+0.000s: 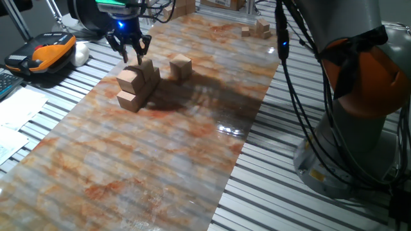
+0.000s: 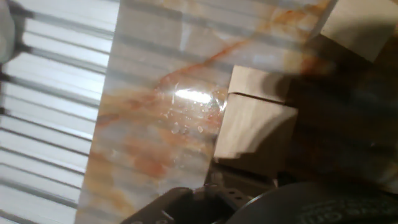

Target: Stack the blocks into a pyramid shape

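— Looking at the fixed view, where were things?
— The gripper hovered, fingers spread and empty, just above the stacked blocks; one loose block sat nearby on the marbled mat. It probably needed careful centring.
— And the hand view?
— Block tops showed below; nothing was gripped.

A marbled sheet with orange and grey veins covers the middle of the counter, which is made of metal slats. At the far end of the sheet lies a small heap of wooden pieces. On the left side, off the sheet, there is an orange and black device, and just beside it a white object. Some papers lie at the left edge. Black cables hang on the right.
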Controlling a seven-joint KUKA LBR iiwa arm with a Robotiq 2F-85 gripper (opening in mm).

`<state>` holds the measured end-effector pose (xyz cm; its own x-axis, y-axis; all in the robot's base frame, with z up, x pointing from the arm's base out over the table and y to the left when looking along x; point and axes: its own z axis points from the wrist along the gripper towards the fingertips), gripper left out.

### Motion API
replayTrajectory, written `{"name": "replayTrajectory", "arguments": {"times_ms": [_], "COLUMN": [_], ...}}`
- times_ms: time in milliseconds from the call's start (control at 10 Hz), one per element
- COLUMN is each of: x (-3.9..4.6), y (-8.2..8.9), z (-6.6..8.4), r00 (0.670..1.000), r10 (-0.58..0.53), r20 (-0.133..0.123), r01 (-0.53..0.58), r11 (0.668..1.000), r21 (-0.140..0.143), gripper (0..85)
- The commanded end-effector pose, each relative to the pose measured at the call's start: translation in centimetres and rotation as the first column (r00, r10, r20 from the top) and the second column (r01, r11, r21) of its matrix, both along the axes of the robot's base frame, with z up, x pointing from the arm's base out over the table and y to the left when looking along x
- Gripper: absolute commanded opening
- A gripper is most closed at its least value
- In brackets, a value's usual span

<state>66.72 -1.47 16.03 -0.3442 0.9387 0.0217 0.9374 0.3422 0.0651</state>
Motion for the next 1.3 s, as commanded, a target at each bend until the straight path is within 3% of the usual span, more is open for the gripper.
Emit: {"name": "replayTrajectory", "arguments": {"times_ms": [0, 100, 200, 300, 400, 500, 600, 700, 800, 900, 1000, 1100, 1200], "x": [-0.09, -0.21, -0.16, -0.13, -0.21, -0.24, -0.25, -0.39, -0.63, -0.64, -0.72, -1.08, -1.19], "y": [0.0, 0.0, -0.1, -0.2, -0.2, -0.3, -0.5, -1.0, -1.9, -2.5, -2.9, -3.6, -4.1], "z": [0.1, 0.3, 0.3, 0.2, 0.3, 0.4, 0.5, 0.7, 0.9, 0.9, 0.7, 0.5, 0.5], "r00": [0.914, 0.889, 0.885, 0.879, 0.863, 0.84, 0.797, 0.772, 0.75, 0.723, 0.69, 0.647, 0.632], "r10": [0.406, 0.457, 0.462, 0.475, 0.503, 0.539, 0.602, 0.631, 0.658, 0.686, 0.718, 0.757, 0.772], "r20": [-0.012, -0.014, -0.05, -0.046, -0.052, -0.058, -0.045, -0.075, -0.066, -0.079, -0.092, -0.09, -0.073], "r01": [-0.406, -0.457, -0.464, -0.477, -0.505, -0.542, -0.604, -0.635, -0.661, -0.69, -0.724, -0.762, -0.775], "r11": [0.914, 0.889, 0.884, 0.876, 0.855, 0.833, 0.795, 0.771, 0.75, 0.724, 0.688, 0.642, 0.628], "r21": [-0.009, -0.017, -0.053, -0.065, -0.114, -0.108, -0.058, -0.054, -0.024, -0.02, -0.059, -0.08, -0.068], "gripper": [0.0, 0.0, 0.0, 0.0, 0.0, 0.0, 0.0, 0.0, 0.0, 0.0, 0.0, 0.0, 0.0]}}
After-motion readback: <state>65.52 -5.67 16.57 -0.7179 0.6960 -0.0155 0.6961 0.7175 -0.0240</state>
